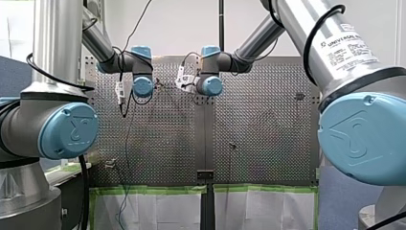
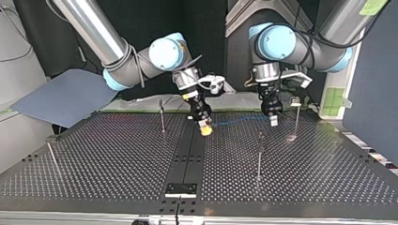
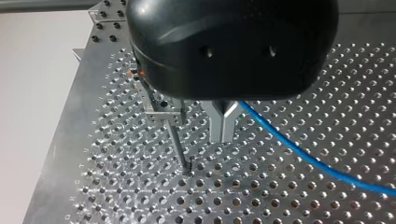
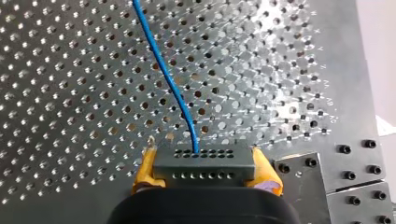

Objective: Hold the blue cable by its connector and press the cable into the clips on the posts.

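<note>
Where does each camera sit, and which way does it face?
Front: behind my left arm and my right arm, looking over the table.
Top: across the table, facing them.
Left wrist: on my left arm, looking past its jaws at a post.
Right wrist: on my right arm; its jaws clamp the connector.
Top and wrist views share the blue cable.

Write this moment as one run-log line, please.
right gripper: shut on connector | left gripper: shut on blue cable, beside clip post | cable: not yet clipped
</note>
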